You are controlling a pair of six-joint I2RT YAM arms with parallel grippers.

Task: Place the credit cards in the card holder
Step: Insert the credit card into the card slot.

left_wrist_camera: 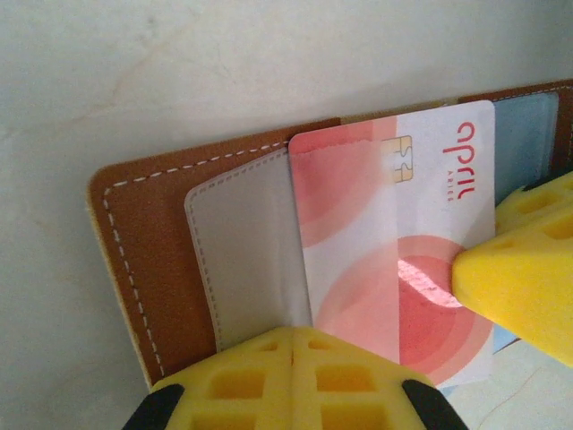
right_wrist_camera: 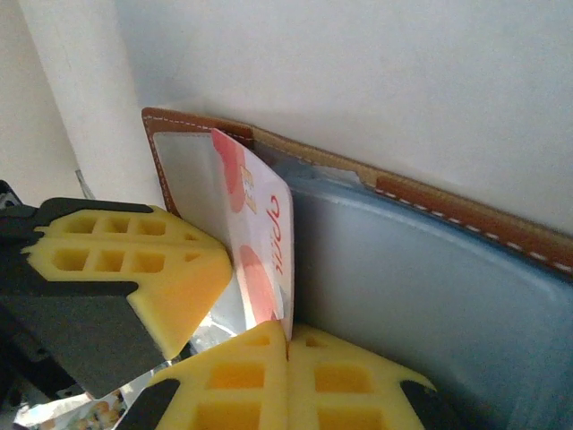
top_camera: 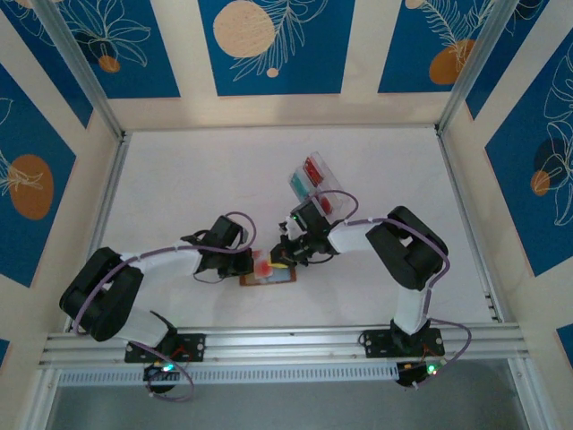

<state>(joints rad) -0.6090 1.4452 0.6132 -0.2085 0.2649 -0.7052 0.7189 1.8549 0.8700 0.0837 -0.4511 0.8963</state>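
Open flat on white table [top_camera: 179, 179], between both arms: brown leather folding wallet [top_camera: 269, 279]; over wallet's middle, tilted up, red-and-white plastic card [left_wrist_camera: 385, 224], its long edge along mouth of pale grey pocket [left_wrist_camera: 242, 260], whether already tucked in unclear; right hand [right_wrist_camera: 288, 358] pinching card's edge farthest from pocket; left hand [left_wrist_camera: 291, 358] pressed together, tips on wallet's pocket end; likely next: right hand pushes card sideways, long edge leading, toward wallet's stitched end

Soft, even light; wrist close-ups slightly blurred.
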